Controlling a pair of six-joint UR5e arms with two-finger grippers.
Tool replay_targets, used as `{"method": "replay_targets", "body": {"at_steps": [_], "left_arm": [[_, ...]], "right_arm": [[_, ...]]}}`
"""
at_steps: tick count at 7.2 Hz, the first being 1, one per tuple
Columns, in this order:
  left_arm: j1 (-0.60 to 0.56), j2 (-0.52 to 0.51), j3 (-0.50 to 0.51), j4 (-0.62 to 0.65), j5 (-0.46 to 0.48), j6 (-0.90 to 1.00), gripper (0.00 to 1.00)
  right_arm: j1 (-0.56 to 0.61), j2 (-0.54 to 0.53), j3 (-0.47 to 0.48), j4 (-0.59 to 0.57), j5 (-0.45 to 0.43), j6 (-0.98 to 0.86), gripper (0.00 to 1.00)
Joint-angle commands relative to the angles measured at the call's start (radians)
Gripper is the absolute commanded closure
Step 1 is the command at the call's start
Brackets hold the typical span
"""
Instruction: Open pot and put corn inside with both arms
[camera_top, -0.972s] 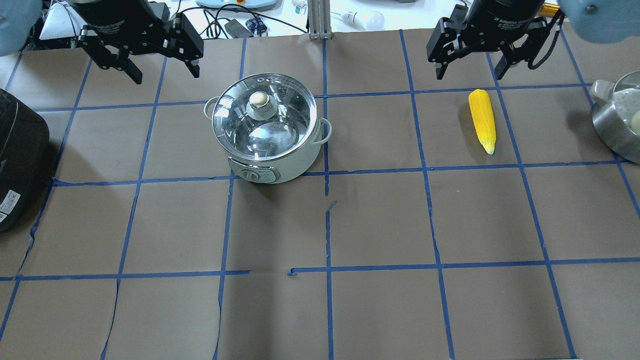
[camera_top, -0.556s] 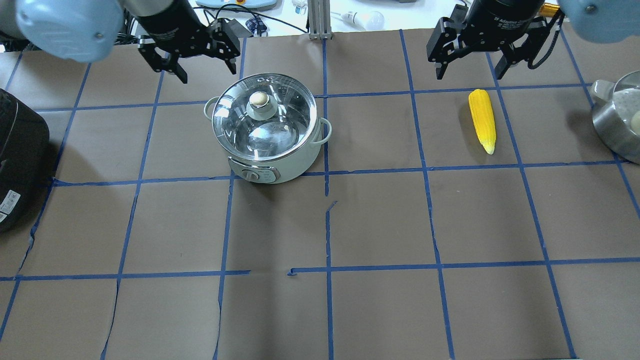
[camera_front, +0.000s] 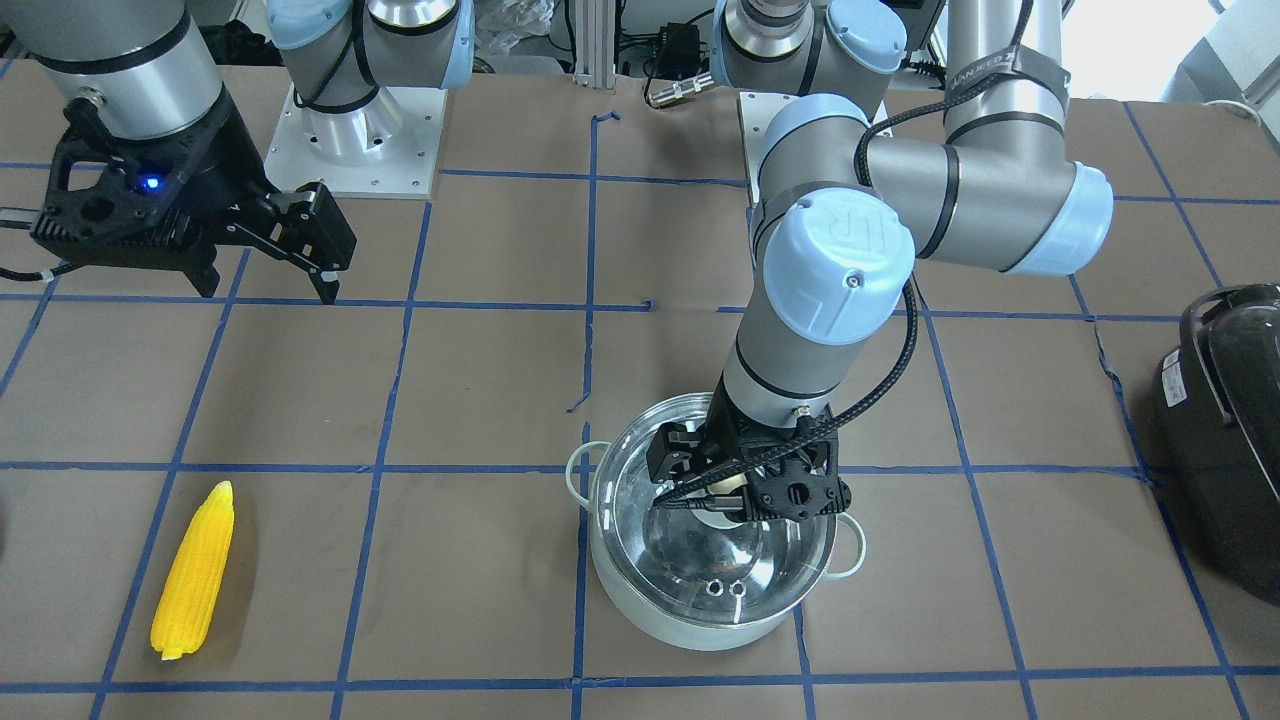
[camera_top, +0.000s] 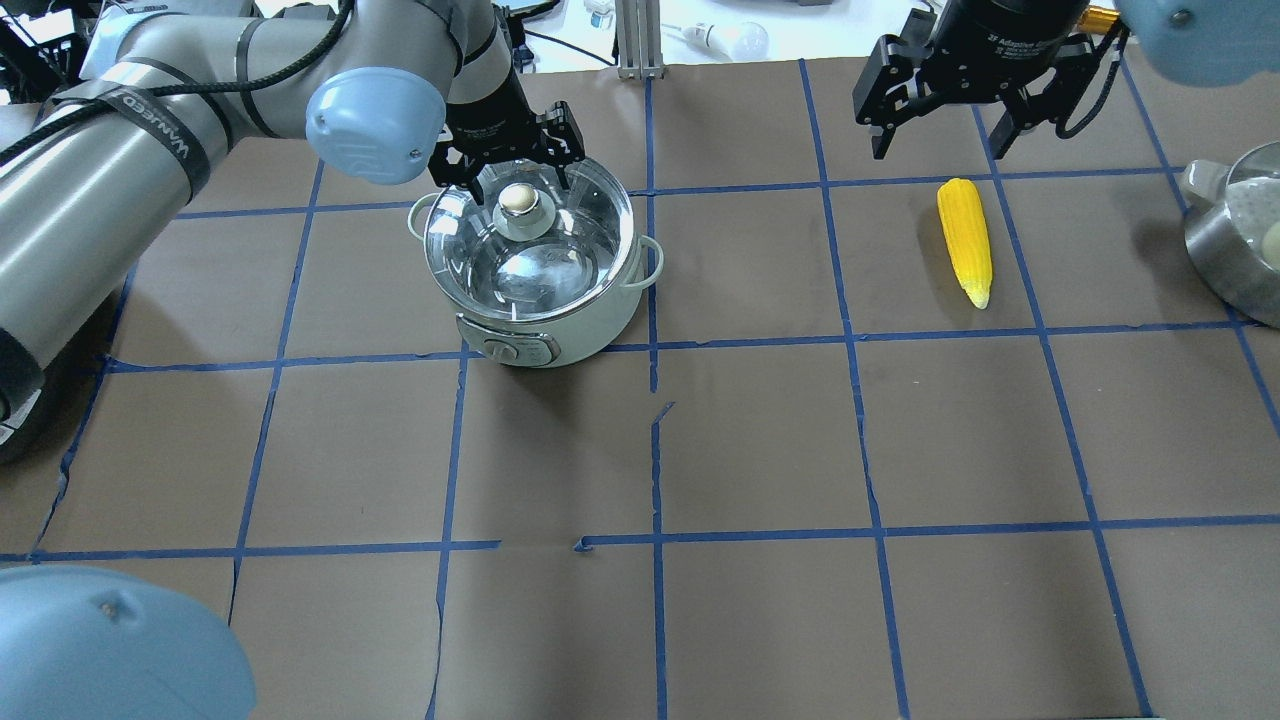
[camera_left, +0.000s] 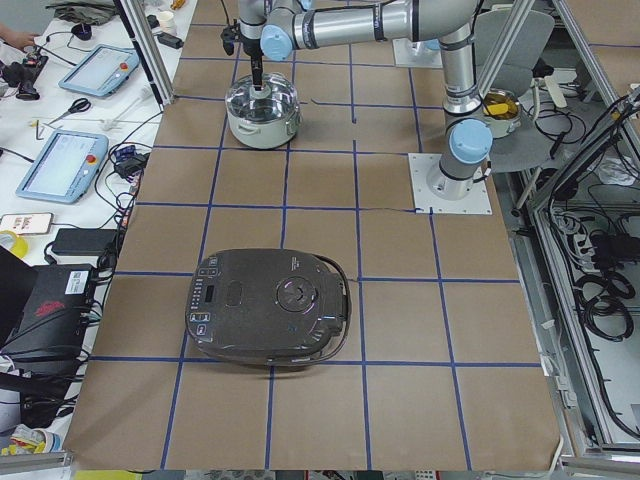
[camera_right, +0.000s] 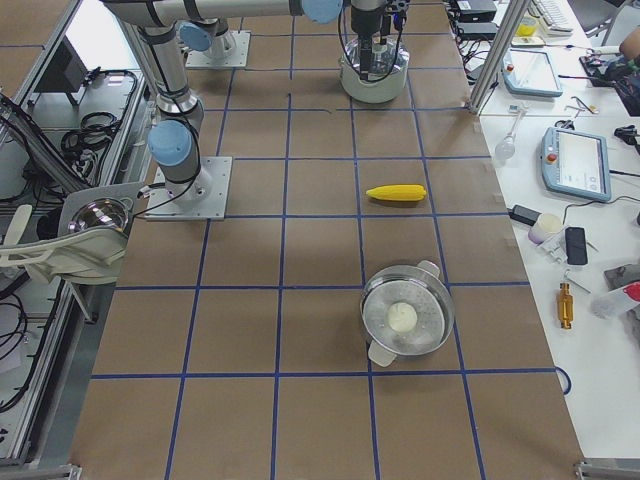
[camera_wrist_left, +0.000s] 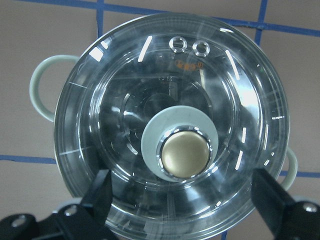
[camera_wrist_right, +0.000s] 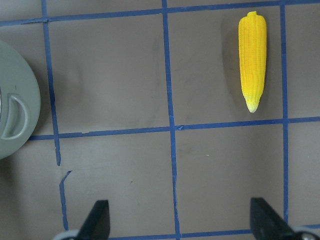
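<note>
The pot (camera_top: 590, 335) stands left of centre with its glass lid (camera_top: 560, 250) on. My left gripper (camera_top: 505, 178) is open, low over the lid, with its fingers above the brass knob (camera_top: 518, 200) and not touching it. The left wrist view shows the knob (camera_wrist_left: 185, 152) centred just ahead of the open gripper (camera_wrist_left: 184, 197). The front view shows that gripper (camera_front: 745, 490) above the lid of the pot (camera_front: 680, 625). The corn (camera_top: 965, 240) lies on the table at the right. My right gripper (camera_top: 940, 130) hangs open and empty behind the corn (camera_wrist_right: 252, 60).
A large black appliance (camera_front: 1225, 430) sits at the table's end on my left side. A steel pan (camera_top: 1235, 240) with a pale lump in it stands at the right edge. My left arm's elbow (camera_top: 375, 125) reaches across the back left.
My left arm has swung from the back left corner to the pot and come down with its open fingers above the lid's knob. The right gripper, pot and corn have not moved.
</note>
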Motion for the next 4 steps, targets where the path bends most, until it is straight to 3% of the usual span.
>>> {"method": "replay_targets", "body": {"at_steps": [1, 2, 3, 4], "left_arm": [[-0.002, -0.002, -0.019, 0.011, 0.026, 0.014, 0.0], [-0.002, -0.002, -0.018, 0.014, 0.026, 0.043, 0.0], [-0.002, -0.008, -0.018, 0.014, 0.026, 0.034, 0.07], [-0.002, -0.01, -0.018, 0.014, 0.025, 0.029, 0.33]], "right_arm": [[0.0, -0.001, 0.0, 0.0, 0.0, 0.0, 0.0], [0.0, -0.001, 0.0, 0.0, 0.0, 0.0, 0.0], [0.0, -0.001, -0.001, 0.0, 0.0, -0.001, 0.0], [0.0, -0.001, 0.0, 0.0, 0.0, 0.0, 0.0]]}}
